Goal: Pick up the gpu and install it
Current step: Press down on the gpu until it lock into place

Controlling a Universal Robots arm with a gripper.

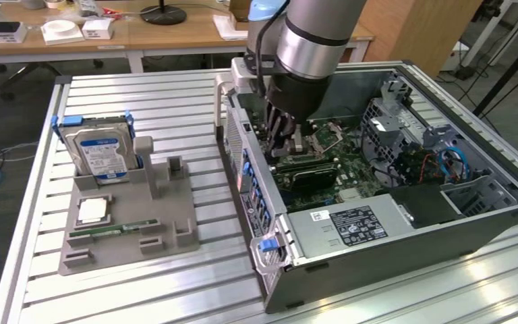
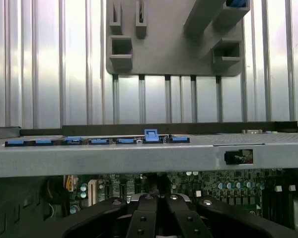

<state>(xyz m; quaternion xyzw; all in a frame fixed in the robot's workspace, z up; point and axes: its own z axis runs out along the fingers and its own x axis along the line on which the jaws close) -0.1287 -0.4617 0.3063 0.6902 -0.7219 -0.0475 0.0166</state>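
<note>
My gripper reaches down into the open PC case, over the green motherboard. Its fingers are shut, and their tips meet at the upper edge of the gpu, a thin dark card with a black face standing low on the board. In the wrist view the black fingers are pressed together at my gripper, with the motherboard just beyond them. The card itself is hidden there behind the fingers.
On the exterior view's left a grey parts holder carries a silver hard drive with a blue label, a slim green RAM stick and a square chip. The case's power supply and drive cage crowd the case's inside.
</note>
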